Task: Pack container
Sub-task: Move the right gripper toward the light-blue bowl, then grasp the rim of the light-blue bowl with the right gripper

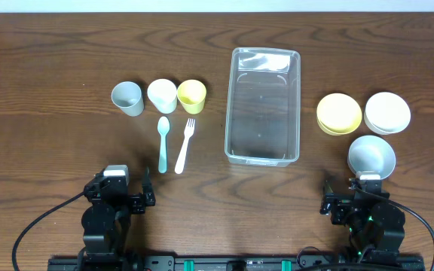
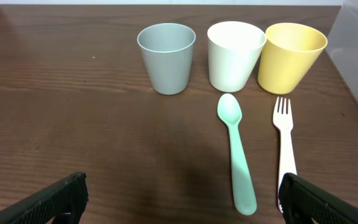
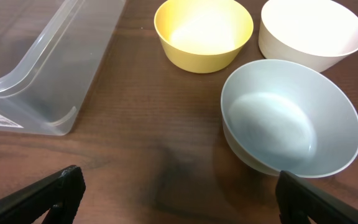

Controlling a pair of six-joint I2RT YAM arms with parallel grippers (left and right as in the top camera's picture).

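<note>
The left gripper (image 2: 180, 196), at the lower left of the overhead frame, has its fingers spread wide and holds nothing. Just above it lie a green spoon (image 2: 238, 155) and a white fork (image 2: 284, 146), then a grey cup (image 2: 166, 57), white cup (image 2: 235, 55) and yellow cup (image 2: 291, 57) in a row. The right gripper (image 3: 179, 186), lower right, is likewise spread. A grey bowl (image 3: 291, 118) sits just ahead of it, with a yellow bowl (image 3: 202, 31) and white bowl (image 3: 309, 31) beyond. The container (image 1: 263, 113) sits at centre, between cups and bowls.

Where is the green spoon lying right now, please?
Overhead, the spoon lies on the left side of the table, just below the white cup, with the fork close on its right, between it and the container.
</note>
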